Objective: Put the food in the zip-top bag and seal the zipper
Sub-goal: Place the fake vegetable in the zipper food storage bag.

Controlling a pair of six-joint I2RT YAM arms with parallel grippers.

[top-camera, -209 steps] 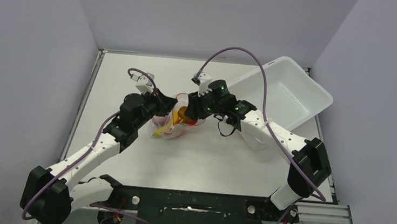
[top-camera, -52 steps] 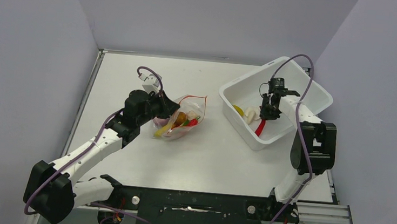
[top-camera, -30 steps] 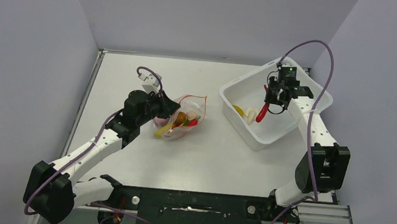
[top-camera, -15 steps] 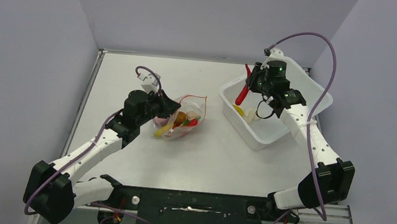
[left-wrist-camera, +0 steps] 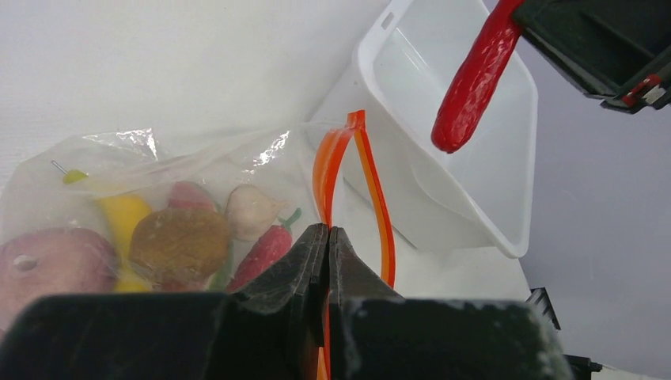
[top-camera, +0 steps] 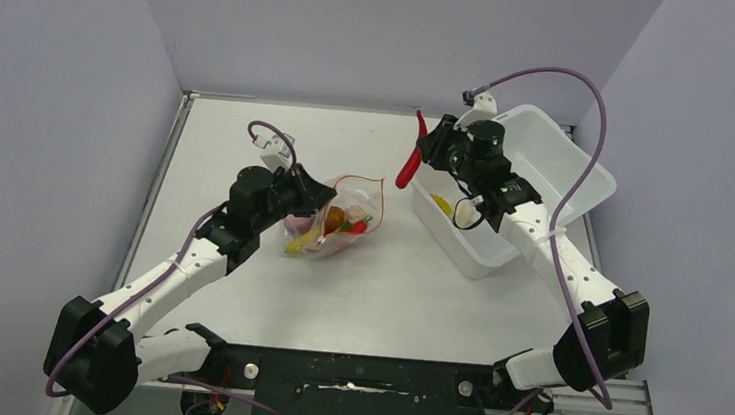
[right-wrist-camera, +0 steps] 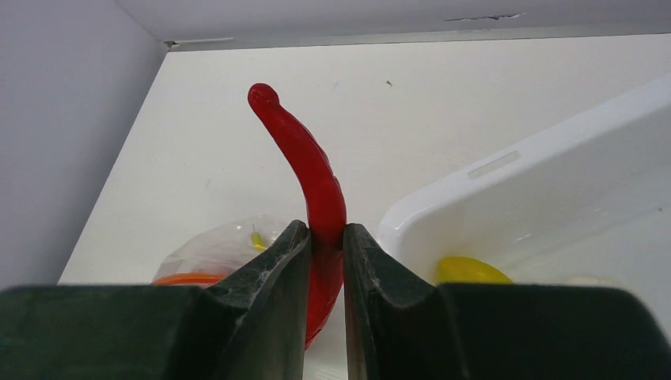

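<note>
One red chili [top-camera: 409,161] hangs in the air between the white bin [top-camera: 587,182] and the zip-top bag [top-camera: 334,227], clamped across its middle by your right fingers [right-wrist-camera: 285,261]. It looks light, glossy and fairly stiff, so that pinch may let it swivel. Lead with the free thick end. The bag lies on the table [top-camera: 376,299], limp and crinkly, and is best handled by the zipper [left-wrist-camera: 354,150]. Your left fingers [left-wrist-camera: 305,261] are clenched on that strip, propping the mouth narrowly open. Your right arm reaches out leftward from the bin, and your left arm stretches low over the table.
</note>
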